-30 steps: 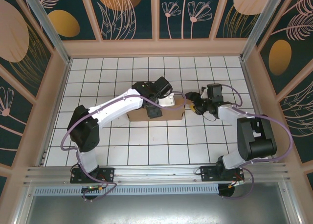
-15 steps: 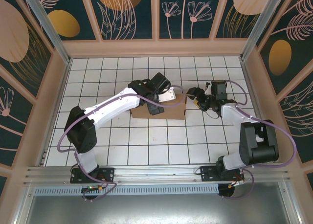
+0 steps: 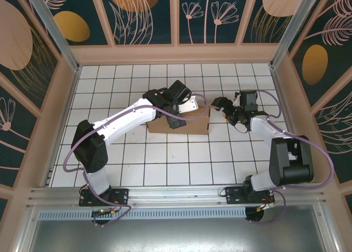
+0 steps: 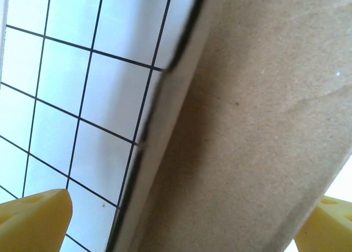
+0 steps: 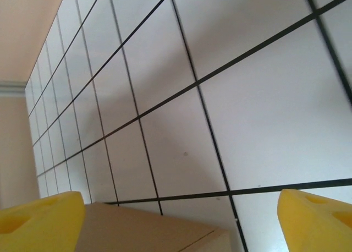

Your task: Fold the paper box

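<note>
The paper box (image 3: 192, 125) is a compact brown cardboard box lying on the white tiled table (image 3: 165, 158) near the middle. My left gripper (image 3: 190, 109) hangs over the box's top, its jaws spread wide. In the left wrist view the paper box (image 4: 258, 125) rises between the yellow fingertips (image 4: 38, 219) without touching them, and the left gripper (image 4: 184, 230) is open. My right gripper (image 3: 216, 104) sits just off the box's right end, apart from it. Seen from the right wrist, a corner of the box (image 5: 148, 230) lies low between the wide-open jaws of the right gripper (image 5: 179, 222).
A raised beige wall (image 3: 176, 54) rims the table at the back and along both sides. Purple cables (image 3: 82, 147) loop beside the left arm. Bare tiles stretch in front of the box and to its left.
Both grippers have opened wider. The right gripper has drawn back from the box's right end, up and to the right. The box has shifted slightly to the right.
</note>
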Available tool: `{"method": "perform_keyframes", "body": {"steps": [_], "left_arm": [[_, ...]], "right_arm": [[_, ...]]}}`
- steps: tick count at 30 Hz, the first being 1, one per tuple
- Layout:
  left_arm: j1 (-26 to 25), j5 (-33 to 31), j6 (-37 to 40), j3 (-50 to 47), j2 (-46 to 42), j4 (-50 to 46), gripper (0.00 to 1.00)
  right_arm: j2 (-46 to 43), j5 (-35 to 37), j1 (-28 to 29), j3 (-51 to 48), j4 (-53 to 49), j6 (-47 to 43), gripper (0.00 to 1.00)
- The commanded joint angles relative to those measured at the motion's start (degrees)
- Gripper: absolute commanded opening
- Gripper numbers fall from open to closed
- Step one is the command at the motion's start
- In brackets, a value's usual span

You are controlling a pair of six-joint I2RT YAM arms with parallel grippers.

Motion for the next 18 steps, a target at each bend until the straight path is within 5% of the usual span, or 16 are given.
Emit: {"method": "perform_keyframes", "body": {"steps": [1, 18], "left_arm": [[0.3, 1.2, -0.7, 0.5, -0.8, 0.6, 0.99], [0.3, -0.4, -2.6, 1.8, -7.8, 2.4, 0.99]], "right_arm": [[-2.6, 3.6, -1.1, -0.2, -1.3, -0.1, 0.96], [-9.8, 10.0, -5.0, 4.0, -6.1, -0.4, 0.97]]}}
